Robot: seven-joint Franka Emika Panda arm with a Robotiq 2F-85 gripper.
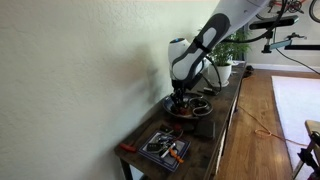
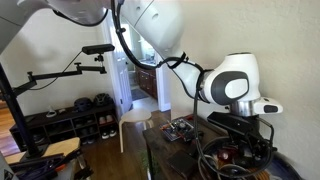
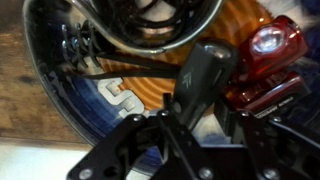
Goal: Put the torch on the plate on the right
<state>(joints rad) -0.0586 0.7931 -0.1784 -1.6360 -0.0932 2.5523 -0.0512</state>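
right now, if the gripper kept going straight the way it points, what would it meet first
Probably the black object lying in the round dark plate, right under the jaws, though the red torch lies close beside them and depth is unclear.

A white robot arm bends over a dark table, black gripper low among cables, jaws indistinct. A tool tray lies beyond; a shoe rack lines the wall.
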